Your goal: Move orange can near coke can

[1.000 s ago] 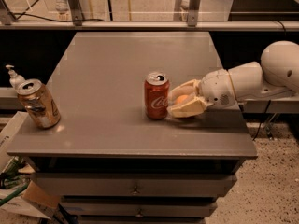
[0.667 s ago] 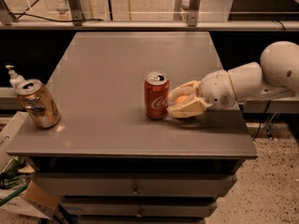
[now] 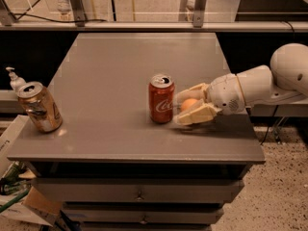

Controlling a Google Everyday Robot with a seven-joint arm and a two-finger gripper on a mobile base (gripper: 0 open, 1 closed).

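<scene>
The gripper (image 3: 183, 110) is seen low over the right part of the table (image 3: 110, 129). Its two pale fingers are opening around the orange can (image 3: 188, 104), in fact a small round fruit, just right of the coke can (image 3: 161, 99). Whether the fruit rests on the tabletop cannot be told. The placing is judged nearly done, and the release is under way. The fingers should finish opening slowly, so that the ball is not set rolling and the upright coke can, very near the fingertips, is not knocked. The arm is best drawn away to the right. A dented gold-brown can (image 3: 40, 107) stands well apart at the left edge.
</scene>
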